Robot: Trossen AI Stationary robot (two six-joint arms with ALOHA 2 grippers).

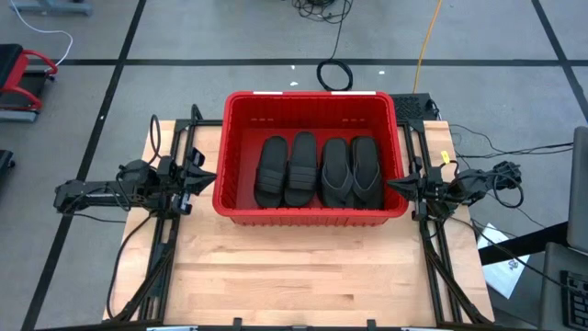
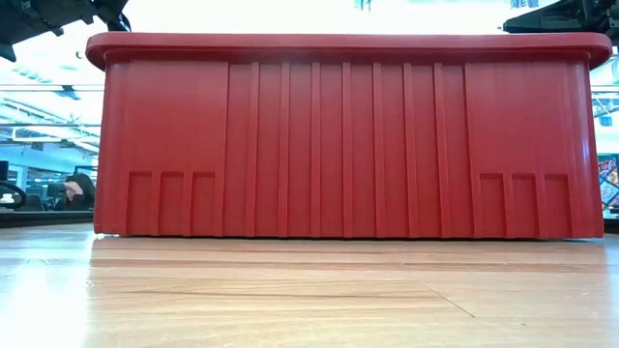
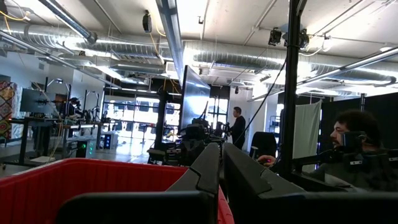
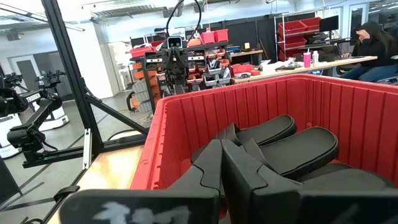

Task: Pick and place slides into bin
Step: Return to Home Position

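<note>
The red bin (image 1: 241, 110) stands on the far half of the wooden table, and in the low view its ribbed wall (image 2: 338, 145) fills the picture. Several black slides (image 1: 317, 172) lie side by side on its floor; the right wrist view shows them too (image 4: 298, 146). My left gripper (image 1: 204, 176) is shut just outside the bin's left wall, above its rim (image 3: 93, 171). At the bin's right wall my right gripper (image 1: 397, 185) is shut as well, its fingertips (image 4: 221, 152) at the rim. Neither holds anything.
Bare wooden table (image 1: 303, 276) stretches from the bin to the near edge. Dark frame rails (image 1: 165, 248) run along both sides of the table. People show in the room beyond, one seated close by in the left wrist view (image 3: 354, 143).
</note>
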